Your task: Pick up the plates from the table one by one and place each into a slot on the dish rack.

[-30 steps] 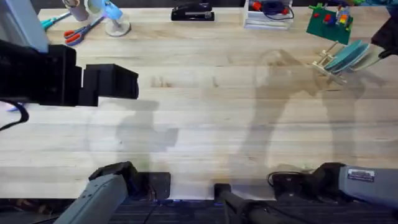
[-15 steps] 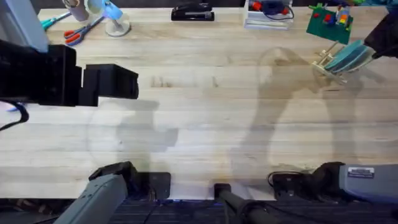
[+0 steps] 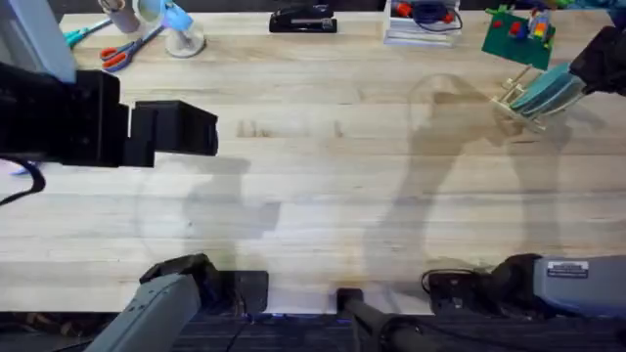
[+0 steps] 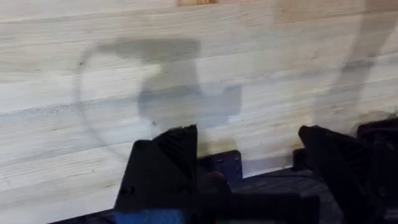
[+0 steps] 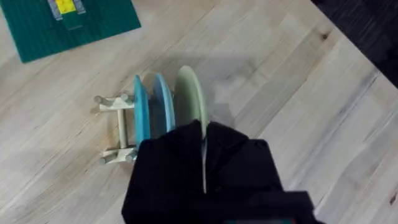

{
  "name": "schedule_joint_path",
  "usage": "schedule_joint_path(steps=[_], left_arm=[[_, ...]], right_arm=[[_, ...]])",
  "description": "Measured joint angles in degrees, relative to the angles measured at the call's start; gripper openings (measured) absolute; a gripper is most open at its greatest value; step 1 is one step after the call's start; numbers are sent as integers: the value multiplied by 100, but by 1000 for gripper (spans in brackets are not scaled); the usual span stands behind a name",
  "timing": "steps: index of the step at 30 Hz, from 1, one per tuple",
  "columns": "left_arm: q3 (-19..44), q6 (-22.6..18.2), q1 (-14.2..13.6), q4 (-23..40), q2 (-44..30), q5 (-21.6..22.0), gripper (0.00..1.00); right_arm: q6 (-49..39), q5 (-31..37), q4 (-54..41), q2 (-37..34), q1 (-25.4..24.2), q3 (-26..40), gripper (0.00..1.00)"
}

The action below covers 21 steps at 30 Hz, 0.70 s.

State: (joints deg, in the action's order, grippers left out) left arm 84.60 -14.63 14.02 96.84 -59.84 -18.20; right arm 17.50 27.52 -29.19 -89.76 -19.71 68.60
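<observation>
The dish rack (image 5: 115, 102) stands near the table's far right corner, also seen from overhead (image 3: 511, 96). Two light blue plates (image 5: 142, 109) (image 5: 163, 106) stand on edge in its slots, and a pale cream plate (image 5: 189, 93) stands beside them on the outer side. My right gripper (image 5: 204, 158) (image 3: 595, 66) is shut on the cream plate's rim, which shows as a thin pale line between the black fingers. From overhead it sits just right of the rack. My left gripper (image 4: 245, 165) hangs open over bare table (image 4: 186, 74), at the left of the overhead view (image 3: 191, 129).
A green brick board (image 3: 516, 37) lies just behind the rack. Along the far edge are a black stapler (image 3: 303, 20), a white tray (image 3: 421, 27), scissors (image 3: 122, 54) and a cup of utensils. The table's right edge runs close to the rack.
My right gripper has shifted slightly left toward the rack, bringing the cream plate closer against the blue ones. The left arm has stayed still.
</observation>
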Motion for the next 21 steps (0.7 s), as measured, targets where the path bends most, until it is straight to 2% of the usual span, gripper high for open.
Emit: schedule_joint_path(steps=[21], left_arm=[[0, 0, 0, 1, 1, 0, 993]], right_arm=[[1, -100, 2, 0, -37, 0, 38]])
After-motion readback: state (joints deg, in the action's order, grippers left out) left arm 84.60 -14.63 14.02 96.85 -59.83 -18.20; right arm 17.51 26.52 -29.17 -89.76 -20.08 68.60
